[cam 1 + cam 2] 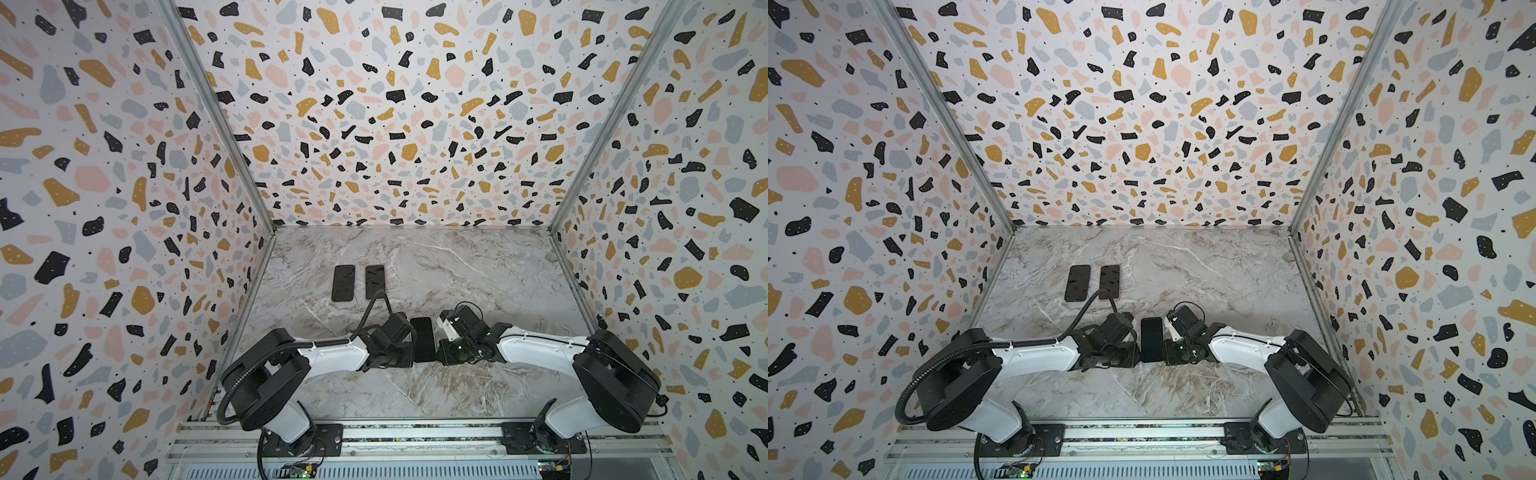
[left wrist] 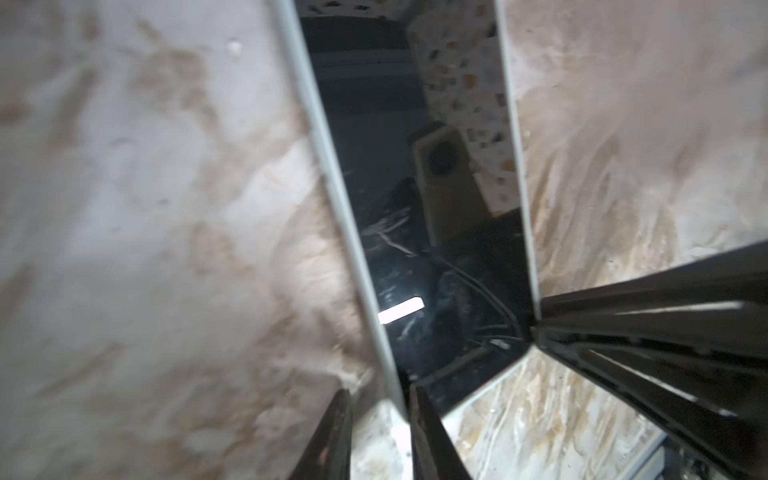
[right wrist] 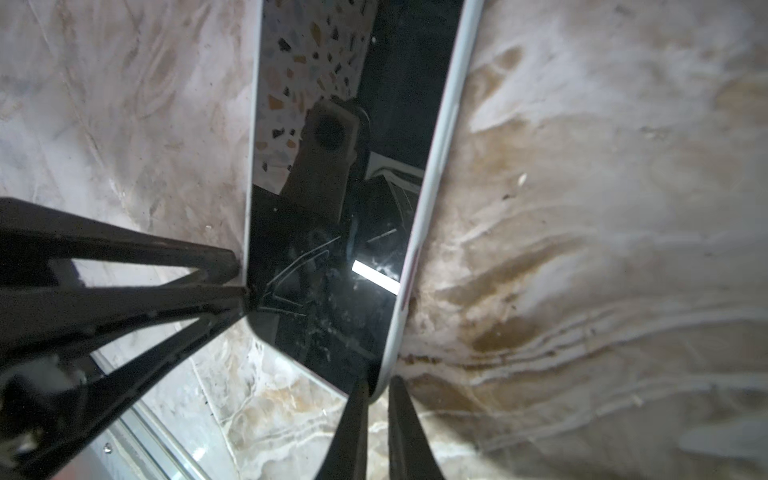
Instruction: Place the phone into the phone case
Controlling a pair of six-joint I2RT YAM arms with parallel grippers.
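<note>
Left wrist view: the phone (image 2: 415,208) runs away from the lens, glossy black face showing, with a pale rim down each long side. The left end effector (image 2: 379,392) has its two thin fingers set either side of one rim, near a corner. One finger looks hard against the rim, but a sliver of marble shows beside the other, so I cannot tell whether that pinch has closed. In the right wrist view the right end effector (image 3: 379,382) is clenched on the opposite rim, both fingers tight to it.

In both top views the phone sits between the two arms, toward the front middle of the bench (image 1: 478,270). It is well apart from two dark slabs (image 1: 343,282) (image 1: 374,281) lying side by side further back, just left of centre. Either may be the case; I can't say. Whether the phone is lifted is unclear.

To my eye it will handle as a stiff, thin, fairly dense thing with no give, its glass slick and breakable. The rims are the place to hold, not the face. Both sides need holding evenly, or it could pivot and slip.
</note>
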